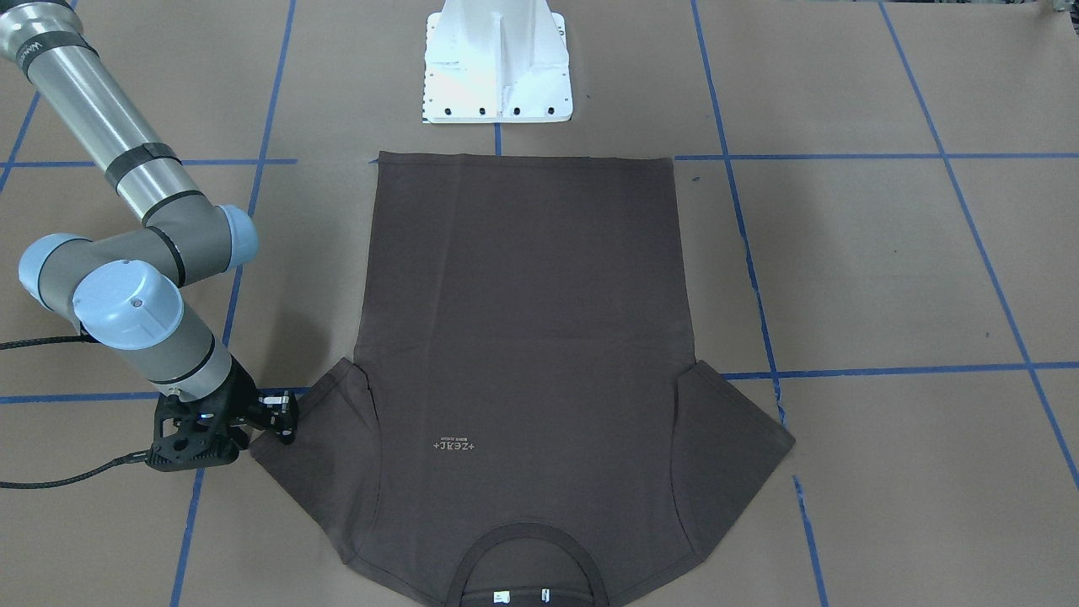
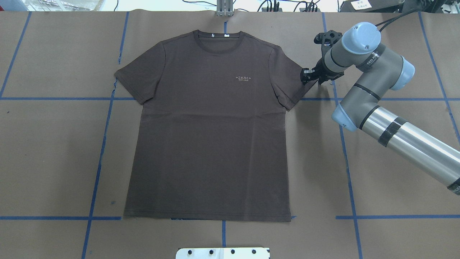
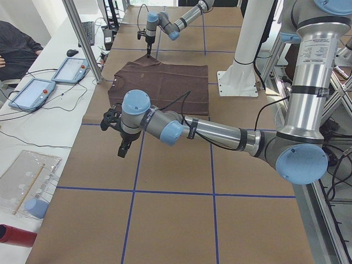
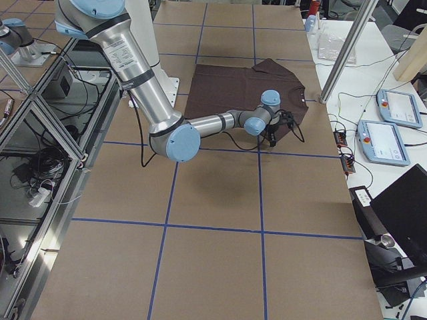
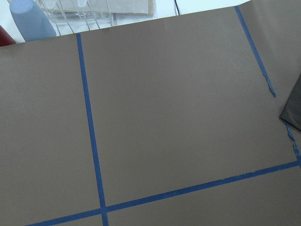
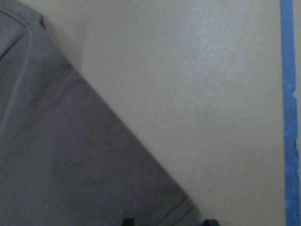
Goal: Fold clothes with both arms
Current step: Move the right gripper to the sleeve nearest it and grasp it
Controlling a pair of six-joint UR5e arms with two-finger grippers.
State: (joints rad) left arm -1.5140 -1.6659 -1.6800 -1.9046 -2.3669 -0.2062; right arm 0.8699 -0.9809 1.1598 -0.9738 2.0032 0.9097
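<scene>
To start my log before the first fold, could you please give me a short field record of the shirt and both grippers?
T-shirt: flat, print up, unfolded
collar: on the side far from the robot
right gripper: open, fingertips at the tip of the sleeve on the robot's right
left gripper: over brown paper, off the shirt; open or shut cannot be told
folds made: none
</scene>
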